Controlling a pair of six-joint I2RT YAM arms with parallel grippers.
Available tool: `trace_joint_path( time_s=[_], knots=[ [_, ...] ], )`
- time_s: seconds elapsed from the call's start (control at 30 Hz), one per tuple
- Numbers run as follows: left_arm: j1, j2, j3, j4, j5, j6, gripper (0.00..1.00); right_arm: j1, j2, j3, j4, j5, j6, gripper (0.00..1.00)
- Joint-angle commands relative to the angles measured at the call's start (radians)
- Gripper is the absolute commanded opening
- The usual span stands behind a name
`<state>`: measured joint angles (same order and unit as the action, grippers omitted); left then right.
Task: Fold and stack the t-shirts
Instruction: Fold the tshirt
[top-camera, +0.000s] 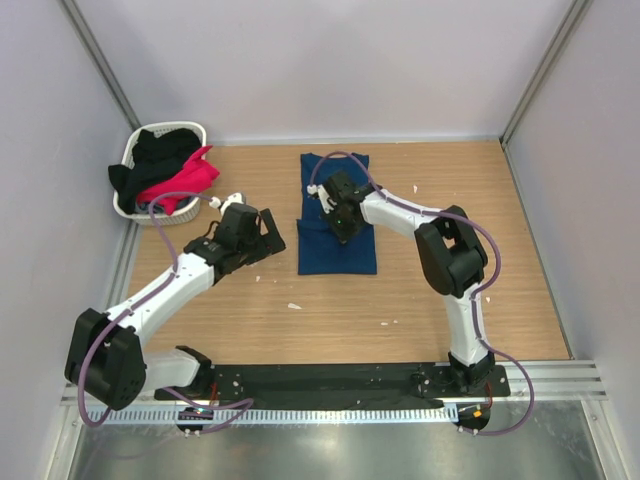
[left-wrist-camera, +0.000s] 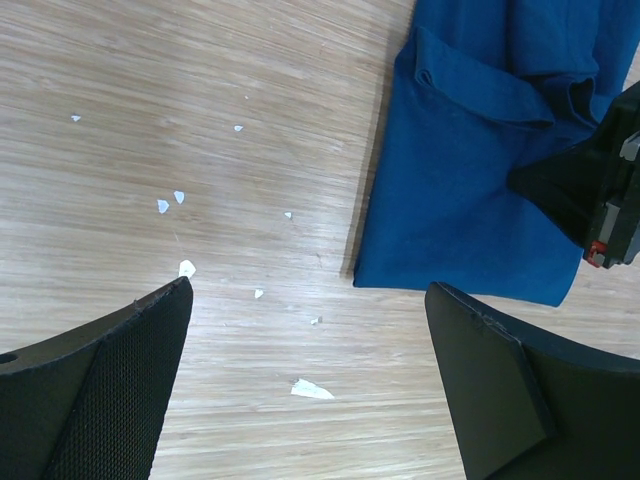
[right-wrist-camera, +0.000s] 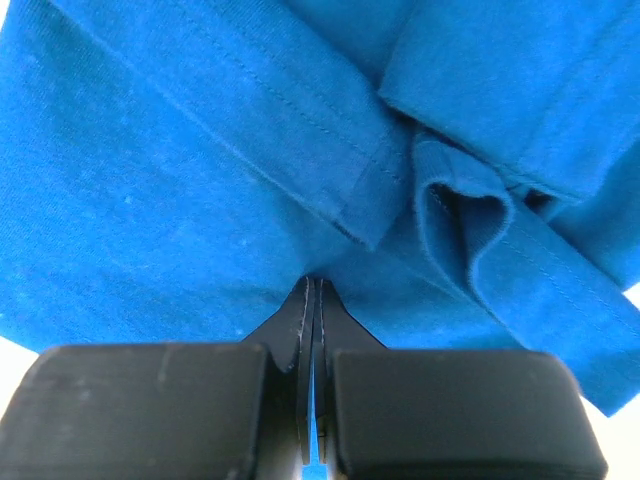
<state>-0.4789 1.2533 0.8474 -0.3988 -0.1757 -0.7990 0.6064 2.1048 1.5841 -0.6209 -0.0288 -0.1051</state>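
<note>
Toward the wooden table's (top-camera: 420, 300) far edge, my right gripper (right-wrist-camera: 312, 300) is pinching the half-folded navy fabric t-shirt (top-camera: 340, 258); left gripper (left-wrist-camera: 310, 290) is gaping; pink and black tees (top-camera: 175, 172) are waiting.

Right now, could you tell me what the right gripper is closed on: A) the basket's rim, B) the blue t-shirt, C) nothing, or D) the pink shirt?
B: the right gripper is shut, with fabric of the blue t-shirt pinched between its fingers.

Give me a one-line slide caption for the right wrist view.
Right fingers pinched shut on the blue t-shirt, whose fabric fills most of the frame.
</note>
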Motion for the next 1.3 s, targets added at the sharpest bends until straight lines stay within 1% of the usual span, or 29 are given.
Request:
trace_joint_path(
  time_s=[0.0, 0.13, 0.37, 0.47, 0.53, 0.6, 0.63, 0.67, 0.73, 0.87, 0.97, 1.03, 1.07, 1.1, 1.17, 1.2, 1.27],
  knots=[
    [0.011, -0.017, 0.002, -0.002, -0.024, 0.020, 1.00, 0.004, -0.011, 0.036, 0.047, 0.092, -0.022, 0.01],
    [0.016, -0.012, 0.001, 0.000, -0.024, 0.020, 1.00, 0.004, -0.006, 0.036, 0.108, 0.116, -0.013, 0.01],
    [0.019, 0.003, -0.002, -0.003, -0.018, 0.021, 1.00, 0.004, 0.046, 0.074, 0.115, 0.135, -0.022, 0.01],
    [0.019, 0.008, -0.002, -0.005, -0.013, 0.020, 1.00, 0.004, 0.050, 0.065, 0.138, 0.153, -0.022, 0.02],
    [0.019, 0.008, -0.001, -0.003, -0.013, 0.018, 1.00, 0.004, 0.043, 0.059, 0.160, 0.174, -0.028, 0.29],
    [0.019, 0.008, 0.002, -0.003, -0.011, 0.018, 1.00, 0.004, 0.028, 0.033, 0.191, 0.200, -0.028, 0.51],
    [0.019, 0.008, 0.004, -0.003, -0.010, 0.018, 1.00, 0.004, 0.009, 0.025, 0.223, 0.207, -0.031, 0.65],
    [0.019, 0.008, 0.005, -0.002, -0.010, 0.018, 1.00, 0.004, -0.002, 0.016, 0.242, 0.219, -0.034, 0.70],
    [0.019, 0.006, 0.007, 0.000, -0.005, 0.018, 1.00, 0.003, -0.029, -0.009, 0.306, 0.234, -0.036, 0.75],
    [0.019, 0.008, 0.005, 0.003, 0.004, 0.012, 1.00, 0.003, -0.034, -0.004, 0.380, 0.288, -0.033, 0.80],
    [0.019, 0.012, 0.001, 0.024, 0.021, 0.011, 1.00, -0.010, 0.004, 0.017, 0.403, 0.300, -0.006, 0.80],
    [0.019, 0.021, -0.001, 0.061, 0.051, 0.017, 1.00, -0.022, 0.027, 0.062, 0.385, 0.277, 0.028, 0.80],
    [0.019, 0.027, 0.002, 0.089, 0.071, 0.020, 1.00, -0.040, 0.043, 0.089, 0.377, 0.261, 0.077, 0.80],
    [0.019, 0.035, 0.005, 0.103, 0.082, 0.026, 1.00, -0.051, 0.050, 0.102, 0.368, 0.218, 0.100, 0.79],
    [0.019, 0.064, 0.024, 0.123, 0.093, 0.032, 1.00, -0.088, 0.055, 0.114, 0.355, 0.178, 0.159, 0.79],
    [0.019, 0.075, 0.033, 0.138, 0.096, 0.034, 1.00, -0.103, 0.058, 0.113, 0.360, 0.161, 0.213, 0.79],
    [0.019, 0.110, 0.056, 0.156, 0.101, 0.047, 1.00, -0.128, 0.061, 0.102, 0.377, 0.124, 0.257, 0.78]
  ],
)
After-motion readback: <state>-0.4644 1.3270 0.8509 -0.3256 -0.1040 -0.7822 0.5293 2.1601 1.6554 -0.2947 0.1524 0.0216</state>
